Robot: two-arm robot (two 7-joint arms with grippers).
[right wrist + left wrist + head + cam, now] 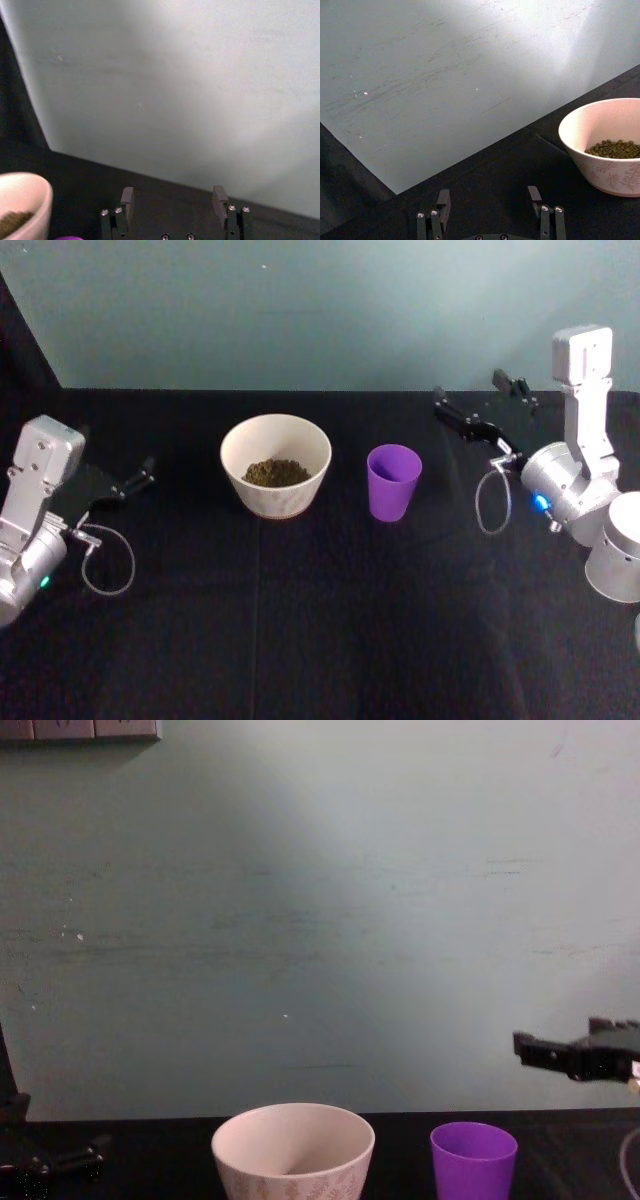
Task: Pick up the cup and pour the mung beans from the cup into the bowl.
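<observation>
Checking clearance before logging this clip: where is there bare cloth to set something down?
The wide front strip of black cloth, nearer the robot than the bowl and cup, is bare. So is the patch between cup and right claw. The bowl-to-cup gap is narrow.

Small tapered plastic cup (394, 481): plain purple, no pattern.
Wide deep bowl (276, 448): cream-white, faint pinkish-brown leaf pattern outside.
Mung beans (277, 473) in the bowl: olive green.
Table (300, 640): black cloth.
Wall (320, 920): pale blue-green, scuffed.
Both grippers' jaws: black, on silver-grey arms.
</observation>
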